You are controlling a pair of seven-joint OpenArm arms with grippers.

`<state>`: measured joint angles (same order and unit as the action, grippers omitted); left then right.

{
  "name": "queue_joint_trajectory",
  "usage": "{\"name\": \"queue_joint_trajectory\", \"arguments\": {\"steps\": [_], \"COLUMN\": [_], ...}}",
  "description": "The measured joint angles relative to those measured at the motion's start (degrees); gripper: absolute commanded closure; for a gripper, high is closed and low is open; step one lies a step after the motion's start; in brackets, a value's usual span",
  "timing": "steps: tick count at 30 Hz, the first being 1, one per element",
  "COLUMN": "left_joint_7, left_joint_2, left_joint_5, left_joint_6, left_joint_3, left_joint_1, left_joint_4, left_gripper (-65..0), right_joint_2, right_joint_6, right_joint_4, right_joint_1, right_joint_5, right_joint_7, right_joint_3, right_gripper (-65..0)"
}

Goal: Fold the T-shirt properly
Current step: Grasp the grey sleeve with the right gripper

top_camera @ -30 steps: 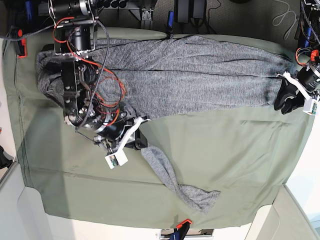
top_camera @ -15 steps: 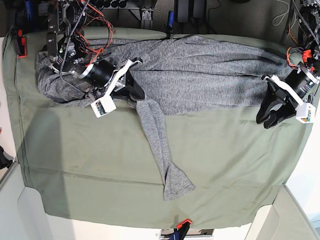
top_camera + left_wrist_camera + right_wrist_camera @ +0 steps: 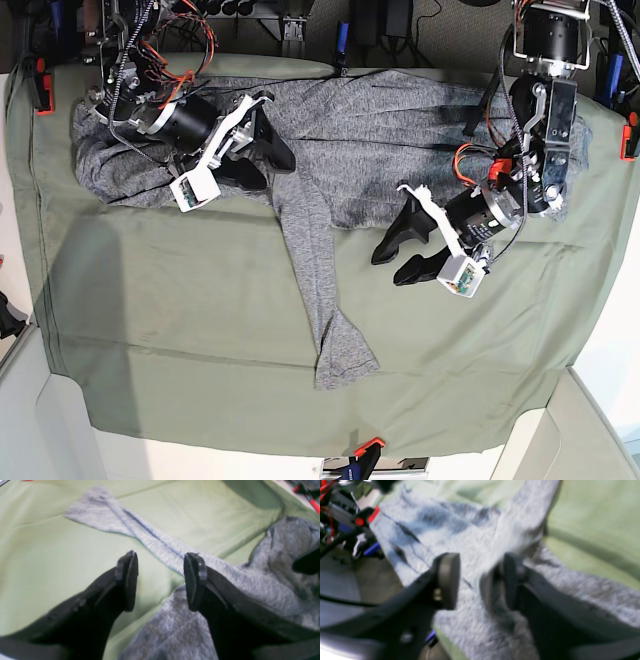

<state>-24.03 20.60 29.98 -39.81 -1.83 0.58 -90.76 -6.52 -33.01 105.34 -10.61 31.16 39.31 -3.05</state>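
Heather-grey knit is laid across the green-covered tabletop (image 3: 150, 330): the T-shirt (image 3: 350, 165) is spread in a wide, rumpled band from ten to two o'clock in the base view, with a narrow strip (image 3: 308, 260) run down from its middle toward six o'clock.

The cloth has just been let go by the right tool (image 3: 276, 175), whose fingers, closed on it a moment ago, are now spread above the strip's upper end, toward eleven o'clock. The left tool (image 3: 388, 270) has been swung inward from the far three o'clock side and is now held just right of centre, toward four o'clock, with its fingers spread and nothing pinched. The strip's lower end has been drawn from near five o'clock almost to six.

By this, one placement seems to have been finished and a fresh grasp, perhaps with both arms, is being prepared. The folding is judged to be unfinished, since the strip is left sticking out and may need to be brought in and smoothed.

No brand, label or writing can be read.
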Motion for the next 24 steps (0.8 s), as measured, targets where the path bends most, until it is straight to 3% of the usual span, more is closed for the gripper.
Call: {"name": "queue_joint_trajectory", "arguments": {"steps": [3, 7, 10, 12, 15, 18, 22, 24], "left_joint_7": [-1.1, -1.1, -1.3, -1.3, -1.9, -2.5, -3.1, -3.1], "left_joint_2": [-0.6, 0.1, -0.1, -0.1, -0.1, -0.1, 0.1, 0.6], "left_joint_5": [-0.4, -0.3, -0.2, -0.1, -0.4, -0.2, -0.1, 0.0], "left_joint_6": [0.2, 0.2, 0.1, 0.1, 0.1, 0.1, 0.1, 0.1], "left_joint_3": [-0.1, 1.4, 1.3, 1.2, 1.2, 1.3, 1.4, 1.9], "left_joint_1": [1.6, 1.4, 1.3, 1.0, 0.7, 0.7, 0.0, -1.3], "left_joint_4": [1.6, 1.1, 1.0, 1.0, 1.0, 1.0, 1.0, 1.0], "left_gripper": [-31.7, -28.7, -28.7, -28.7, -28.7, -28.7, -28.7, -28.7], "right_joint_2": [0.0, 1.5, 3.8, 5.6, 7.0, 7.5, 8.6, 10.1], "right_joint_6": [2.0, 7.8, 9.3, 9.7, 10.4, 10.1, 14.8, 15.1], "right_joint_4": [0.0, -0.1, -1.1, -2.8, -9.1, -17.8, -26.6, -30.3], "right_joint_1": [1.4, 7.3, 11.7, 14.1, 18.4, 23.1, 27.4, 29.4], "right_joint_5": [-3.9, -11.5, -14.6, -16.3, -20.7, -23.6, -26.4, -27.4], "right_joint_7": [-4.7, -4.9, -5.2, -5.2, -5.4, -6.6, -8.3, -8.4], "right_joint_3": [0.5, 0.7, 0.7, 0.7, 0.7, 0.7, 0.8, 0.8], "right_gripper": [-31.5, -31.5, -31.3, -24.8, 0.0, 0.0, 0.0, 0.0]}}
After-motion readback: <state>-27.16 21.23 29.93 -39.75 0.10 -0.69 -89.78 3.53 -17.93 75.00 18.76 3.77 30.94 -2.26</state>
